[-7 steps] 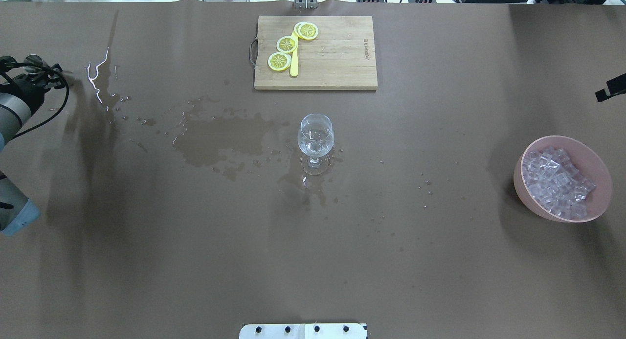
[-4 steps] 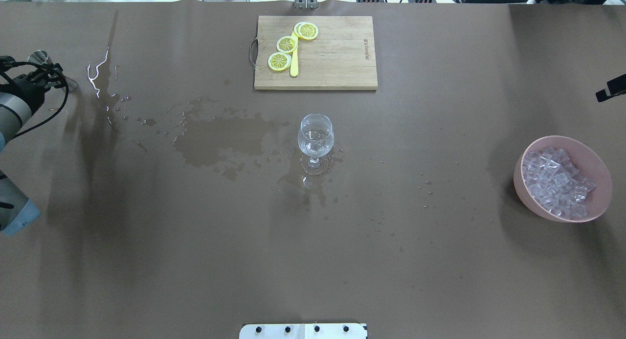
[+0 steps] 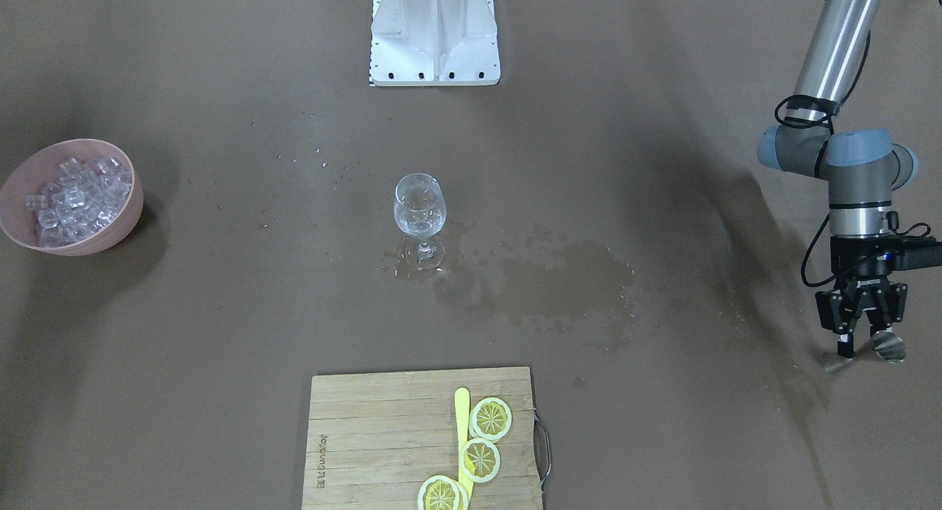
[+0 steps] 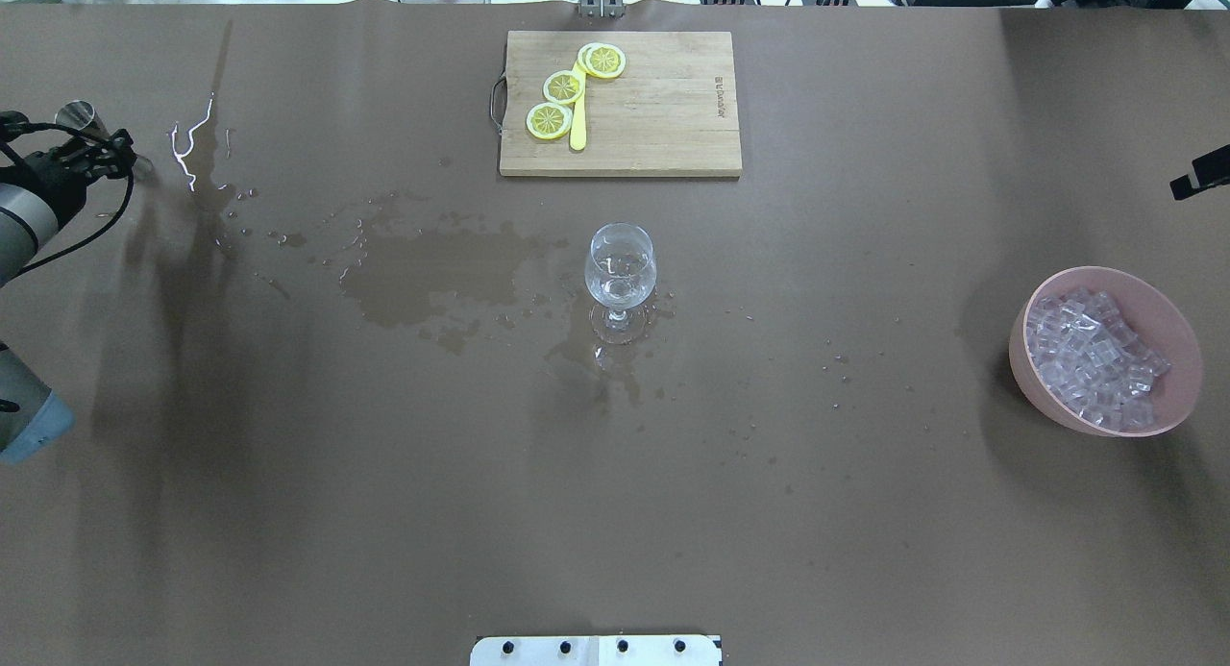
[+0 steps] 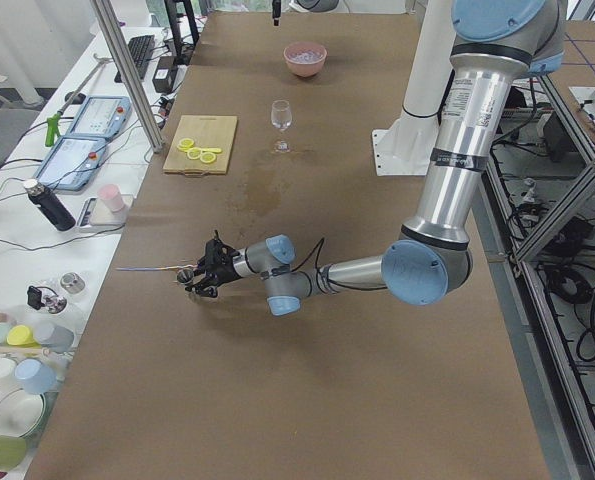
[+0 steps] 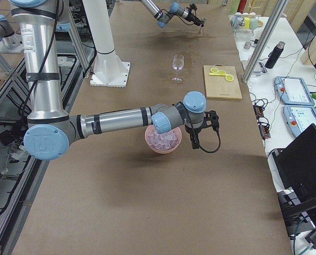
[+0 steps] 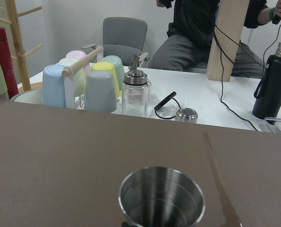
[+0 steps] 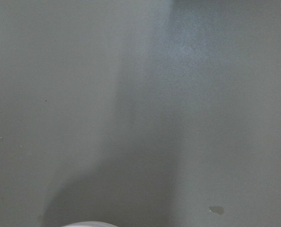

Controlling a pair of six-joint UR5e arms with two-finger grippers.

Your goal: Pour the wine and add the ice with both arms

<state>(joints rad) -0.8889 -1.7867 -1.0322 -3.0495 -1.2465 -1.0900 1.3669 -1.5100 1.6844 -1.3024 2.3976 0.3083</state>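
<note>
— Wine (image 4: 621,283)? Where is it?
— In the glass (image 4: 618,330), mid table. A wet spill (image 4: 432,272) lies left of it. Ice (image 4: 1091,358) fills the pink bowl (image 4: 1043,397) on the right.
— And the grippers?
— Left gripper (image 3: 861,342), far left, is letting go of a steel cup (image 3: 888,346). Right gripper (image 6: 193,136) hangs by the bowl, wide open.

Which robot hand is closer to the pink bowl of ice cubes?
Right. The right gripper hangs just beside the pink bowl; the left gripper is far off at the other end of the table, by a steel cup.
</note>
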